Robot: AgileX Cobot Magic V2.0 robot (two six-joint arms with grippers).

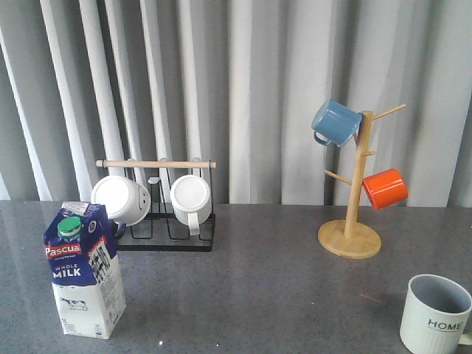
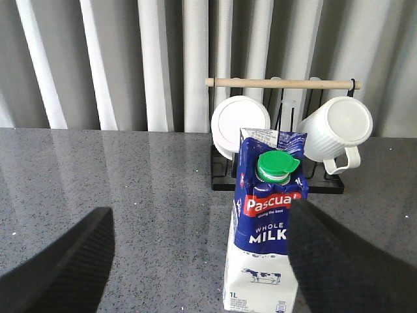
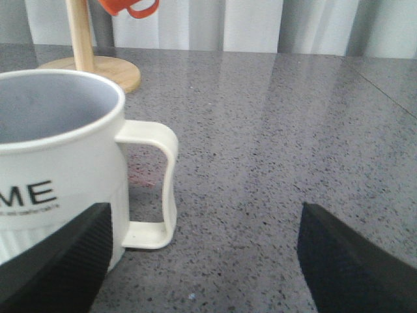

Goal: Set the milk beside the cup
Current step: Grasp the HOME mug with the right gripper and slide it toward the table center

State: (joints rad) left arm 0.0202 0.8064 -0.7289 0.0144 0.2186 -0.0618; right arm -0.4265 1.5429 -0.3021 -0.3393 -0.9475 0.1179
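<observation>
While the tall gable-top milk carton (image 1: pixel 85 271) stands upright at the near left of the grey speckled table (image 1: pixel 258 287), we see its dark blue top, red "Pascual" label, "WHOLE MILK" lettering, white base and green round cap (image 1: pixel 70 226). Its long axis runs vertically, and the printed face turns toward us and slightly left. Our cream-white smooth ceramic cup (image 1: pixel 435 313) marked "HOME" sits at the near right, well apart from the carton, mouth up, grey inside.

Behind the carton stands a black wire rack with a wooden bar (image 1: pixel 157 164), holding two plain white mugs (image 1: pixel 122 199) on their sides. At the far right a wooden mug tree (image 1: pixel 352 193) carries a blue mug (image 1: pixel 335 122) and an orange mug (image 1: pixel 385 188).

Our front view shows neither claw. From the left wrist view we see the left gripper (image 2: pixel 195 261) with its dark fingers (image 2: pixel 62 270) spread apart, the carton just beyond them toward one finger. Only the right wrist view shows the cup's whole handle (image 3: pixel 153 186), pointing right; there the right gripper (image 3: pixel 202 261) is also spread wide, holding nothing, with the cup beside one finger.
</observation>
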